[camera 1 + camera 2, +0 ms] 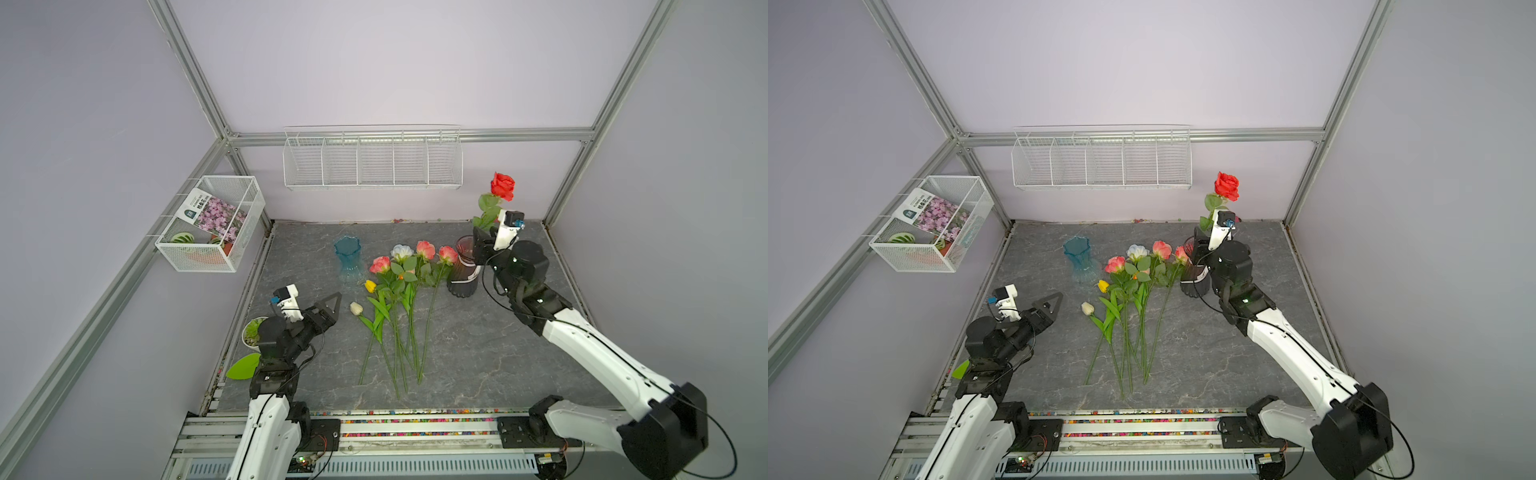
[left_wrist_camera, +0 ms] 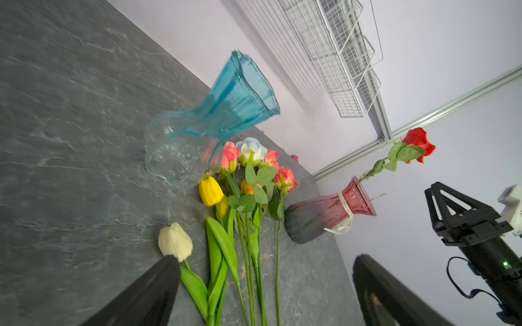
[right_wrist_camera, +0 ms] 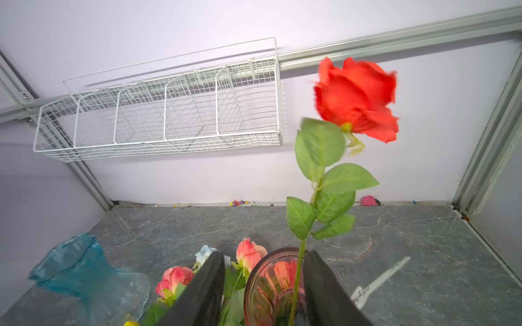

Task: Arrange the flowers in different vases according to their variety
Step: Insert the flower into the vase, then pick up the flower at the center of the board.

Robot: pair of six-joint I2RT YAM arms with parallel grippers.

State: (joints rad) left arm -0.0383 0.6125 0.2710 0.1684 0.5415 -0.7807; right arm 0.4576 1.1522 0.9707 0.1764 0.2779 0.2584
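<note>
1. Stems of the loose flowers (image 1: 409,265) fan out on the grey marbled table (image 1: 519,353), cut ends nearest the arms' bases and heads pointing to the back wall.
2. Left gripper (image 1: 333,304) hangs low just left of the bunch, its fingers (image 2: 152,285) spread wide apart and clear of the flowers. A cream tulip (image 1: 356,308) lies nearest its tip, and a potted succulent (image 1: 250,332) sits by the arm at the table's left edge.
3. Yellow tulip (image 1: 370,285) lies just beyond the cream one, while an orange tulip (image 2: 248,188) is half buried under rose leaves.
4. Three coral-pink roses (image 1: 380,264) and a white-blue rose (image 1: 402,251) head the bunch, lying flat between the two vases.
5. Teal-blue vase (image 1: 347,257) stands upright left of the roses. The maroon vase (image 1: 462,272), tied with white ribbon, stands upright to their right.
6. Right gripper (image 3: 264,254) sits at the maroon vase's rim with its jaws apart — the red rose (image 1: 503,186) stands with its stem down in that vase. The stem runs just beside one finger (image 3: 324,282); whether the two touch cannot be told.
7. Wire rack (image 1: 372,160) hangs on the back wall, farthest of all; a mesh basket (image 1: 250,210) on the left wall holds a flower-picture packet (image 1: 216,216).
</note>
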